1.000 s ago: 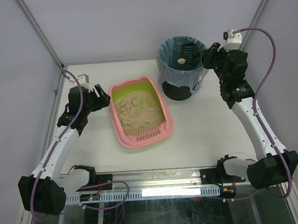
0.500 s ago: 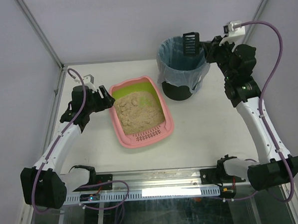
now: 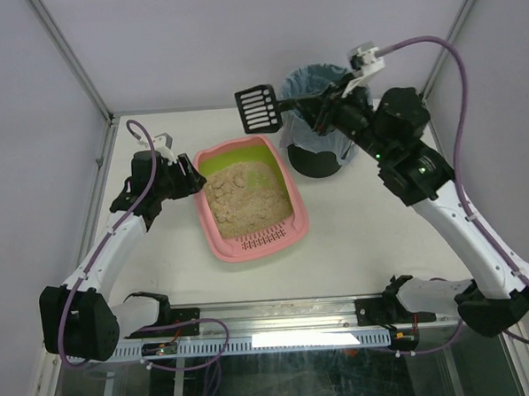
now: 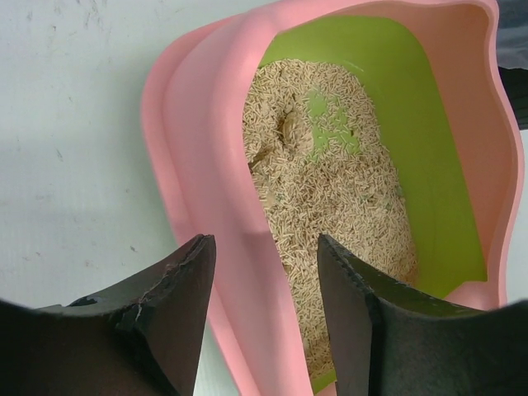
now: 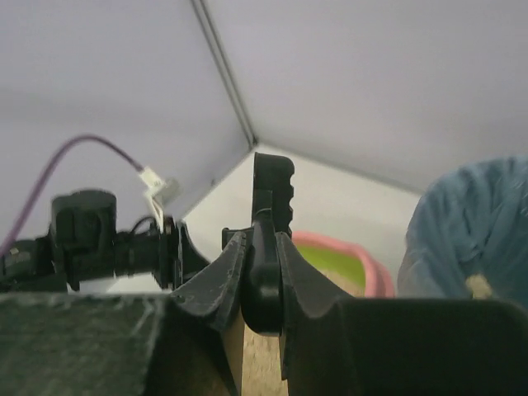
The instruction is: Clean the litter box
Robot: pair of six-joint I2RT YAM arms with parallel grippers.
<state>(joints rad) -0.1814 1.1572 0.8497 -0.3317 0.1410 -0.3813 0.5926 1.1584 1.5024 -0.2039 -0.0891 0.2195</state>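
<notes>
Pink litter box [image 3: 249, 199] sits mid-table [image 3: 382, 236], left of blue-bagged bin [image 3: 319, 137]. R. gripper [image 3: 304, 105], clamped on scoop [image 3: 260, 108] handle, has swung it from over bin to above box's far end. L. gripper [image 4: 264, 309], jaws wide, straddles box's left rim; contact unclear. Arm hides bin's inside from above.

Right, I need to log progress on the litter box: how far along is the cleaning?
Done: one beige clump lies in the blue-lined bin. In hand: the right gripper holds the empty scoop raised beside the bin; the left gripper straddles the rim of the litter box, open. Left: the litter looks lumpy, so more scooping seems likely.
</notes>
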